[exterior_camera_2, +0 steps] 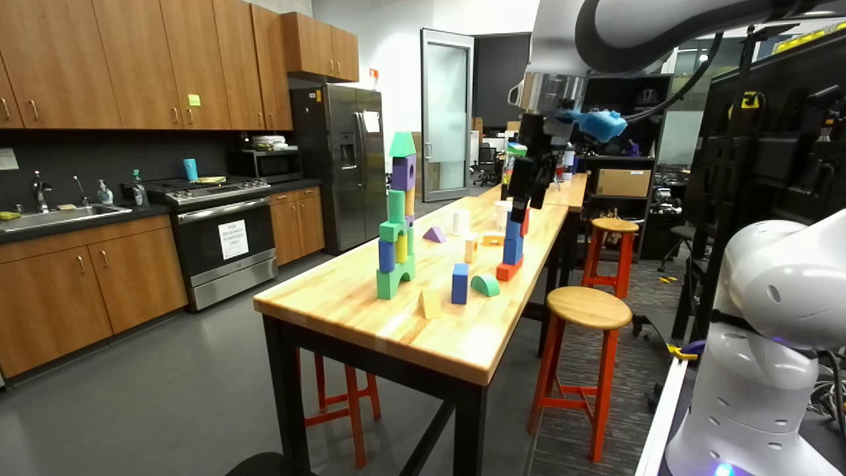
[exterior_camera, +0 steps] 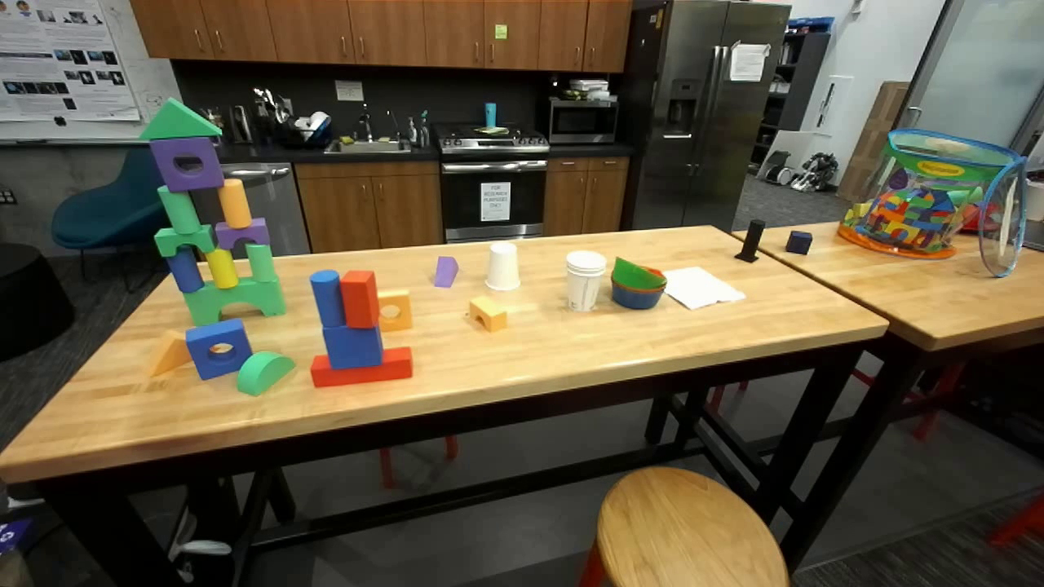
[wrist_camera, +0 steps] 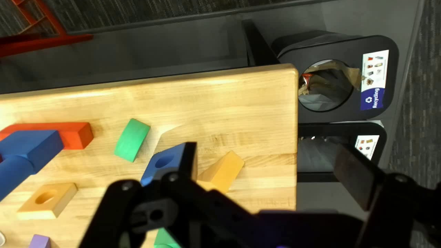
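the gripper (wrist_camera: 268,160) hangs higher than the wooden table (exterior_camera: 530,365), its fingers spread wide and grasping nothing, and in the wrist view one finger covers part of the holed blue block (exterior_camera: 218,366). that block stands near the table's end, just beside the yellow wedge (wrist_camera: 227,172) and the green half-round block (wrist_camera: 132,139). in both exterior views a tall tower (exterior_camera: 181,214) capped with a green triangle (exterior_camera: 181,122) rises near them, and a shorter red and blue stack (exterior_camera: 353,348) stands close by.
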Controlling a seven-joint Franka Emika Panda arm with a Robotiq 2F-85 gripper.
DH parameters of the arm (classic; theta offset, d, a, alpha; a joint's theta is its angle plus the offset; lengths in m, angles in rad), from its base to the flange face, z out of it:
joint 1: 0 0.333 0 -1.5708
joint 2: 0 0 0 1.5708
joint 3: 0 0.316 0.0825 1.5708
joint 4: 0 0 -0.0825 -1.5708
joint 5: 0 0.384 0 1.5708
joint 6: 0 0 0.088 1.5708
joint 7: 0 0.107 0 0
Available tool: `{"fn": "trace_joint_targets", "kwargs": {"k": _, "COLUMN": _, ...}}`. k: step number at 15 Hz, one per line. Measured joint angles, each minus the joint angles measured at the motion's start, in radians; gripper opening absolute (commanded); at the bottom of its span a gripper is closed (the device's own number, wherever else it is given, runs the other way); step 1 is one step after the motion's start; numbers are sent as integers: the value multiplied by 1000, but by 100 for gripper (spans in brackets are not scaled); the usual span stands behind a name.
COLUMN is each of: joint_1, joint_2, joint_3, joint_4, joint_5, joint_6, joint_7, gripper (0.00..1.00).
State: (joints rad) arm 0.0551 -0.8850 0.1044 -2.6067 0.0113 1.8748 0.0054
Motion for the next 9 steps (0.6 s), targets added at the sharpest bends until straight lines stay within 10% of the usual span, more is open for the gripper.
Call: {"fn": "trace_joint_targets", "kwargs": {"k": 9, "joint_1": -2, "joint_2": 35, "joint_3": -25, "joint_4": 8, "joint_5": -73, "joint_6": -25, "joint_7": -66, "gripper": 100}}
